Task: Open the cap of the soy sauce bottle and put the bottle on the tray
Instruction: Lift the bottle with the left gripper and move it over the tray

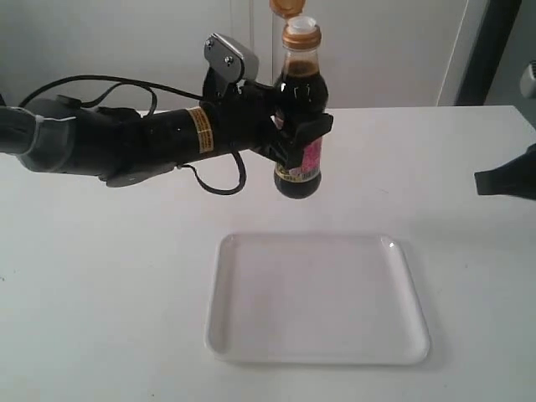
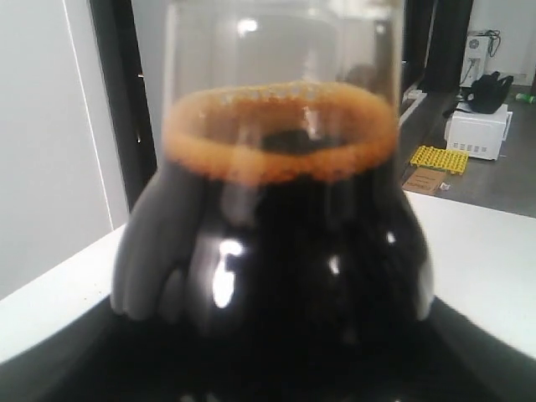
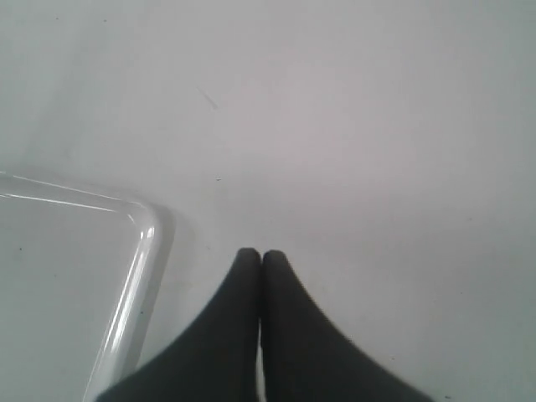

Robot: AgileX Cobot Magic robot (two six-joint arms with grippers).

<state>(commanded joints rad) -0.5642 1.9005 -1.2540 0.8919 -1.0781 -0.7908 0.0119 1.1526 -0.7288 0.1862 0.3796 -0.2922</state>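
My left gripper [image 1: 295, 132] is shut on the soy sauce bottle [image 1: 301, 92] and holds it upright on the table behind the tray's far edge. The golden-orange cap [image 1: 300, 35] has its hinged lid flipped up, and the white spout shows. The dark liquid of the soy sauce bottle [image 2: 276, 243] fills the left wrist view, with the fingers showing low beside it. The white tray [image 1: 314, 297] lies flat at the front middle of the table. My right gripper [image 3: 260, 257] is shut and empty, hovering over bare table beside a corner of the tray [image 3: 138, 251]. It shows at the exterior view's right edge, right gripper [image 1: 479, 180].
The white table [image 1: 100, 276] runs across the whole view, with a pale wall behind it. Past the table in the left wrist view are a dark door frame [image 2: 117, 100], a white box [image 2: 479, 132] and a yellow grid-like thing [image 2: 440, 157] on the floor.
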